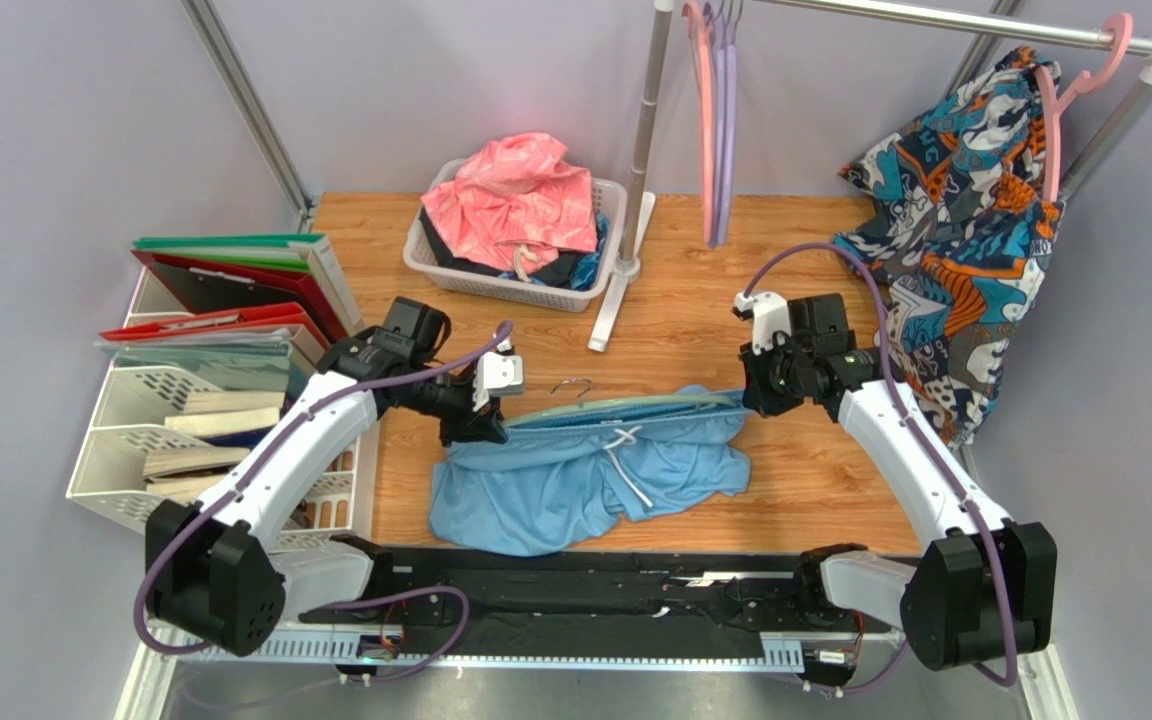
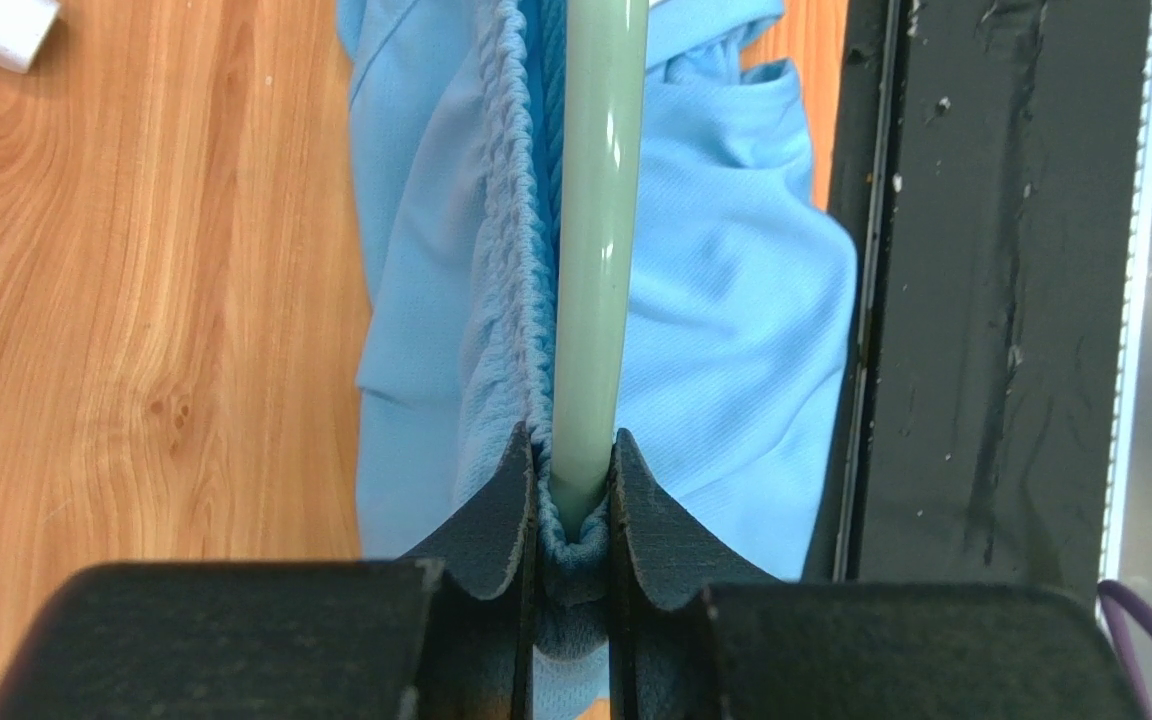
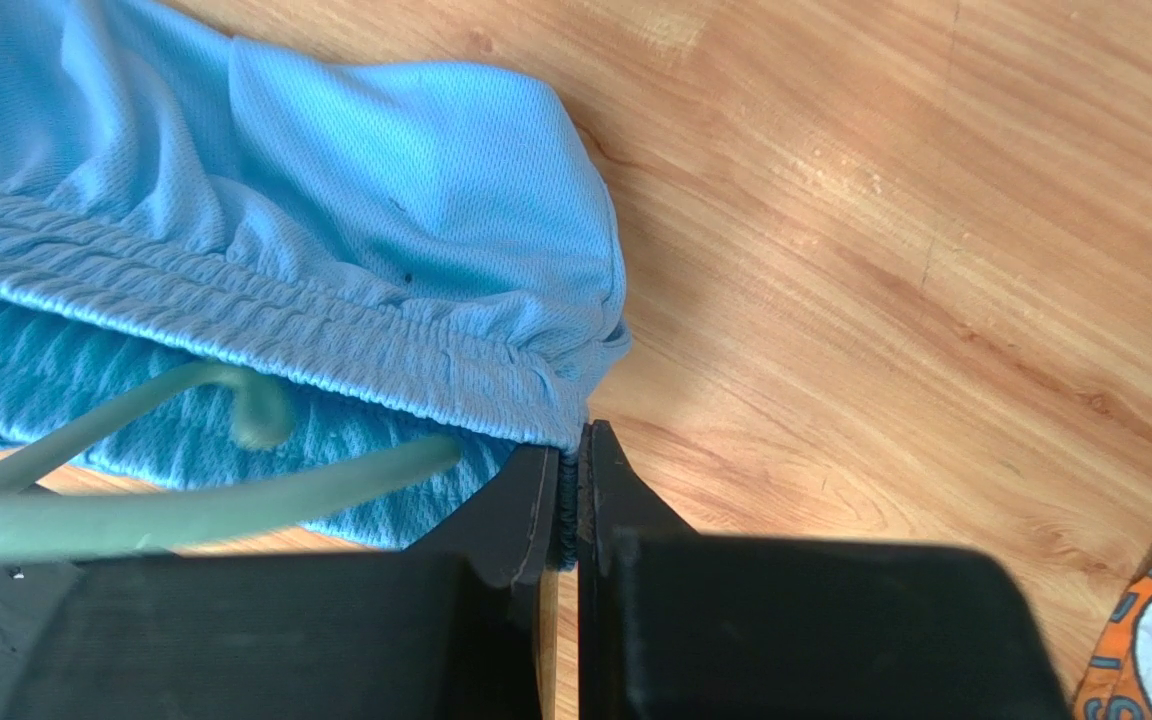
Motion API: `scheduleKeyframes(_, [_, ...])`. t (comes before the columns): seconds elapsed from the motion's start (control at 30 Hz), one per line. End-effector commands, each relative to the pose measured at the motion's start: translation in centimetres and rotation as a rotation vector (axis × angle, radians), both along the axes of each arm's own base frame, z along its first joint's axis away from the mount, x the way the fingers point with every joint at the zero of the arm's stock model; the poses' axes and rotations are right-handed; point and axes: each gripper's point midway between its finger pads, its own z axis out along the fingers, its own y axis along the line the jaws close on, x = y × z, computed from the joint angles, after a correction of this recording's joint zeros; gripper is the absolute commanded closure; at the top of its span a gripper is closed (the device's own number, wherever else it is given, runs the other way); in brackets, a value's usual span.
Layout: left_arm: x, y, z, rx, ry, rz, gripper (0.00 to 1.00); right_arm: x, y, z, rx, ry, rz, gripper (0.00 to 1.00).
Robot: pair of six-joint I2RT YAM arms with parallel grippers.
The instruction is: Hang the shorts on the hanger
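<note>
The light blue shorts point(image 1: 582, 473) hang stretched between my two grippers above the wooden table, legs drooping onto it, white drawstring point(image 1: 624, 444) at mid-waist. The mint-green hanger point(image 1: 620, 405) runs inside the waistband, its hook point(image 1: 573, 387) sticking up behind. My left gripper point(image 1: 480, 425) is shut on the hanger's left end and the waistband together; the left wrist view shows the hanger bar point(image 2: 599, 255) and bunched shorts point(image 2: 732, 285) between the jaws of that gripper point(image 2: 573, 495). My right gripper point(image 1: 752, 393) is shut on the waistband's right end; in the right wrist view point(image 3: 572, 473) the shorts point(image 3: 282, 240) sit beside the hanger arm point(image 3: 192, 503).
A white basket point(image 1: 447, 267) holding a pink cloth point(image 1: 515, 195) stands at the back. A clothes rail point(image 1: 928, 18) carries pink and lilac hangers point(image 1: 714, 120) and a teal-orange patterned garment point(image 1: 965, 225). File trays with folders point(image 1: 222, 375) stand left. A black rail base point(image 1: 597, 578) lies at the near edge.
</note>
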Motion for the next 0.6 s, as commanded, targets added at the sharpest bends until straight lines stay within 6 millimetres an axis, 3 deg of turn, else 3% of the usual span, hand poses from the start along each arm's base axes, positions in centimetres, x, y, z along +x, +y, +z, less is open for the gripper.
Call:
scheduleKeyframes(0.0, [-0.6, 3.8, -2.2, 0.213, 0.091, 0.033, 1.0, 1.9, -6.3, 2.6, -0.239, -0.115, -0.142, 1.0])
scheduleKeyframes(0.23, [0.7, 4.1, -3.2, 0.298, 0.103, 0.076, 1.0, 1.4, -6.3, 4.1, -0.248, -0.162, -0.113, 1.0])
scheduleKeyframes(0.57, [1.7, -0.6, -1.5, 0.285, 0.095, 0.065, 1.0, 0.5, -1.5, 7.1, -0.155, -0.181, -0.061, 1.0])
